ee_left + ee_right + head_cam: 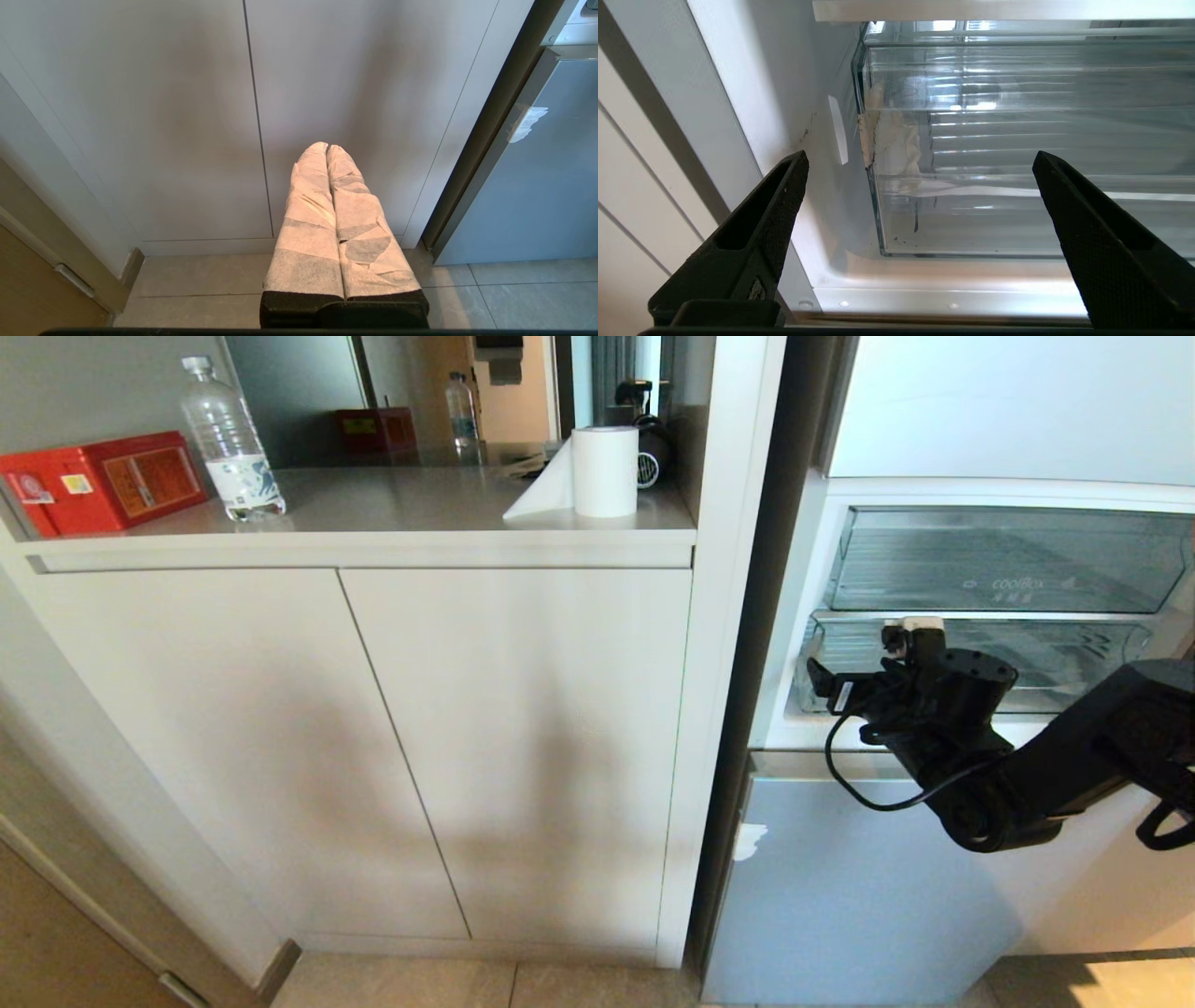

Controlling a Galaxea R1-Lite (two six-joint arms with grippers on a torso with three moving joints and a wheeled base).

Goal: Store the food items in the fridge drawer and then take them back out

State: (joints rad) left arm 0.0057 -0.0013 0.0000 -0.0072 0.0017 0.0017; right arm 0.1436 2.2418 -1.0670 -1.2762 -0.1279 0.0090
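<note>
The fridge drawer (pixel 1074 658) is the lower clear ribbed drawer in the open fridge at the right of the head view. In the right wrist view its front wall (pixel 1017 210) and near corner stand just ahead of the fingers. My right gripper (pixel 868 681) hovers in front of the drawer's left end. It is open (pixel 920 156), its black fingers spread wide with nothing between them. The food items are out of view. My left gripper (pixel 327 147) hangs low in front of the white cabinet doors, its tape-wrapped fingers pressed together and holding nothing.
Above the drawer sits a clear bin with faint lettering (pixel 1008 560). Below it is the blue-grey lower fridge door (pixel 840 877). To the left, a counter (pixel 420 513) carries a red box (pixel 98 481), a water bottle (pixel 229 443) and a paper roll (pixel 604 471).
</note>
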